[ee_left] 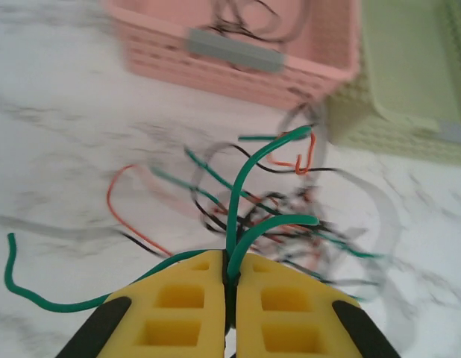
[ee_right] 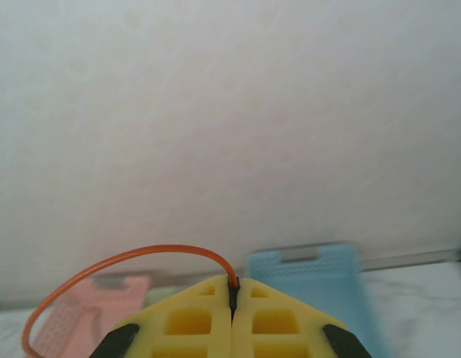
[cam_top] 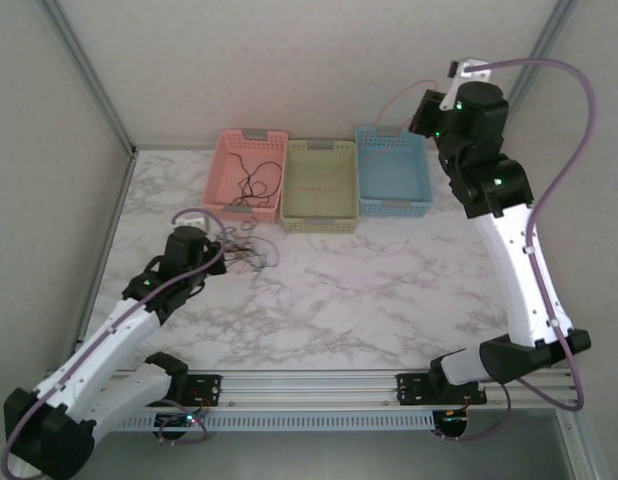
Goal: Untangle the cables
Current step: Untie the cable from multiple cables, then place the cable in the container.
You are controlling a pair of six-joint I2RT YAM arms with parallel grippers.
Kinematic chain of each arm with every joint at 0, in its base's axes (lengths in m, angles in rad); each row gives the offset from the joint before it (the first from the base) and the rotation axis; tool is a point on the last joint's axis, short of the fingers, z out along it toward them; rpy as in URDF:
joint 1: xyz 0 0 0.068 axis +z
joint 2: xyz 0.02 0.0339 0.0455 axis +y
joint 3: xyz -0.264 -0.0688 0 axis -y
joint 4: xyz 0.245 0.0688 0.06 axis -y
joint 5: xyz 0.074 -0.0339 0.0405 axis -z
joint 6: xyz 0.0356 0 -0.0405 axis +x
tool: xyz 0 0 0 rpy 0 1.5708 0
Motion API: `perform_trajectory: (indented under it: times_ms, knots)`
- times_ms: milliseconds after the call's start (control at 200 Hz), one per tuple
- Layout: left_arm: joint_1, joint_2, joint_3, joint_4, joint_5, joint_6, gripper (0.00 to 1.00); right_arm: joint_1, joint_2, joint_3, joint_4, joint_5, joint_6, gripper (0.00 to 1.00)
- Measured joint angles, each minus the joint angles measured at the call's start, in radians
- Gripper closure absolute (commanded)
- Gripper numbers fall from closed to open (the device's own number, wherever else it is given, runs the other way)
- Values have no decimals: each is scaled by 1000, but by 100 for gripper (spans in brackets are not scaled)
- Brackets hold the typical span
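Note:
A tangle of thin cables (cam_top: 251,252), black, red-orange and green, lies on the marble table in front of the pink basket (cam_top: 221,170). My left gripper (cam_top: 221,243) sits at its left edge. In the left wrist view it (ee_left: 231,262) is shut on a green cable (ee_left: 242,186), whose loops rise from between the yellow pads above the rest of the tangle (ee_left: 290,220). My right gripper (cam_top: 425,112) is raised over the blue basket (cam_top: 394,207). In the right wrist view it (ee_right: 232,288) is shut on an orange cable (ee_right: 141,253) that arcs off to the left.
Three baskets stand in a row at the back: pink with black cable (cam_top: 254,185) inside, yellow-green (cam_top: 319,218) in the middle, blue on the right. Walls close the table at the back and left. The marble in front of the baskets is open.

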Motion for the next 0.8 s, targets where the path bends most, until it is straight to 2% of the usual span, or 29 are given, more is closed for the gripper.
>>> perform_trajectory:
  times_ms: [110, 210, 315, 531, 801]
  knots:
    - [93, -57, 23, -77, -18, -22, 100, -10, -39, 0, 13, 130, -62, 100]
    - [134, -64, 44, -103, -11, -26, 100, -23, -57, 0, 21, 153, -89, 100]
    - [134, -58, 44, -98, 44, -23, 100, -32, -56, 0, 22, 66, -90, 100]
    - [134, -37, 56, -88, 164, -1, 100, -30, 51, 77, 18, -218, -48, 100]
    - [134, -42, 80, -100, 260, 5, 100, -29, 230, 326, -6, -343, 27, 100]
